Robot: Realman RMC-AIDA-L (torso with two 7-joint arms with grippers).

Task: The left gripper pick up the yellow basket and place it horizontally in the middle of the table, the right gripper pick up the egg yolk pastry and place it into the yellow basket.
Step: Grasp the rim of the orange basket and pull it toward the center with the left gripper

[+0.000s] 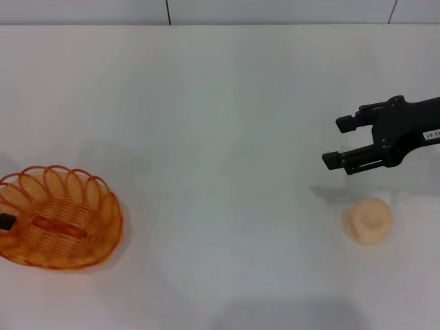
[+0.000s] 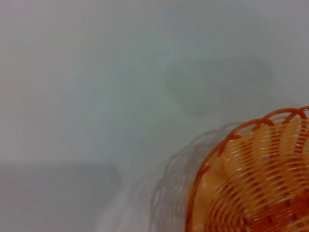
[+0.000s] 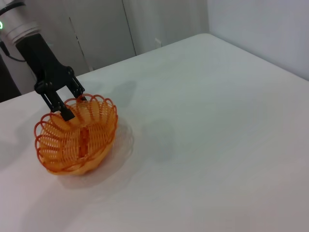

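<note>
The yellow basket (image 1: 58,218) is at the far left of the table (image 1: 220,103). In the right wrist view my left gripper (image 3: 75,106) is still open, closing on the rim of the basket (image 3: 77,140); one fingertip (image 1: 5,221) shows in the head view. The basket looks tipped, and its shadow lies offset beside it in the left wrist view (image 2: 256,179). The egg yolk pastry (image 1: 368,220) lies on the table at the right. My right gripper (image 1: 335,141) is open and empty, a little behind the pastry and apart from it.
The table's far edge (image 1: 220,26) meets a wall at the back. A wide bare stretch of tabletop lies between the basket and the pastry.
</note>
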